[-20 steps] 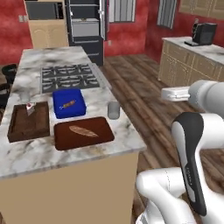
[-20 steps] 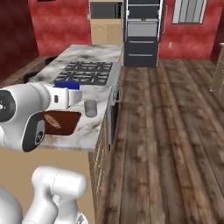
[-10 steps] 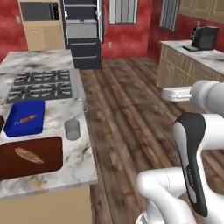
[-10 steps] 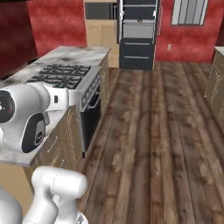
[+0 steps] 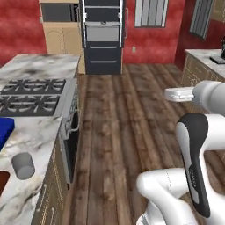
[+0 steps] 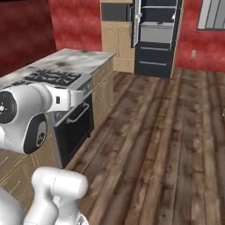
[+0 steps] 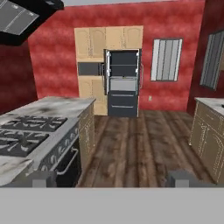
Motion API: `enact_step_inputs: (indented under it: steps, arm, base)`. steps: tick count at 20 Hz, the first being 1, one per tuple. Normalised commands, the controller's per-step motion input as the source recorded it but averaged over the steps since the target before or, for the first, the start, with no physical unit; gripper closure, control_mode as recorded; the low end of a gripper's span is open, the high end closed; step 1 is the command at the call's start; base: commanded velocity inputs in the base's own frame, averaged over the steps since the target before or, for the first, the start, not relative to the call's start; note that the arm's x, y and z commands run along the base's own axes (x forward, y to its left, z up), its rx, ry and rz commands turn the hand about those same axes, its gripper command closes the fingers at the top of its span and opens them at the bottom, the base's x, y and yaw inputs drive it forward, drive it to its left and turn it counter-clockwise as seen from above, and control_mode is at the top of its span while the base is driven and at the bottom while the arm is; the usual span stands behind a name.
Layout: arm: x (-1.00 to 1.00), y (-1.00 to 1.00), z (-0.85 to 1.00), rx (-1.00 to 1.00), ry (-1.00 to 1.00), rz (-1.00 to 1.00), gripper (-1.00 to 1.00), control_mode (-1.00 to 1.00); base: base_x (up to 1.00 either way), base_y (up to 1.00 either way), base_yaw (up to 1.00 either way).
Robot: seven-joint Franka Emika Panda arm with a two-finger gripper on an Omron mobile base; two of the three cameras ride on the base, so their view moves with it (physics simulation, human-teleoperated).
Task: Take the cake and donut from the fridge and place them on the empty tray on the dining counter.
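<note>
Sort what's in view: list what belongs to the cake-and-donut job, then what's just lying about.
Belongs to the job:
fridge, doors open
dining counter
gripper, holding nothing

Just lying about:
grey cup
blue dish
gas stove
side counter

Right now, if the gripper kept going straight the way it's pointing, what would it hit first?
The way looks free over the wooden floor; the first thing in line is probably the open fridge at the far wall.

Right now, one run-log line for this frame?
phase: facing fridge across the floor | fridge: doors open | hand: holding nothing, fingers apart | dining counter: on the left | cake, donut: cannot tell
</note>
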Motion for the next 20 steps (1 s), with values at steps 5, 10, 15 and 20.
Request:
enact_step_inputs:
  steps: [5,10,15,20]
  arm:
    - [0.0,0.0,0.0,0.0,0.0,0.0,-1.0,1.0]
    - [0.0,0.0,0.0,0.0,0.0,0.0,-1.0,1.0]
    - [0.0,0.0,0.0,0.0,0.0,0.0,-1.0,1.0]
    - [0.0,0.0,0.0,0.0,0.0,0.0,-1.0,1.0]
  base:
    - [1.0,-0.9,0.13]
    - [1.0,-0.33,-0.36]
    - [1.0,0.31,-0.25]
    - [1.0,0.11,-0.08]
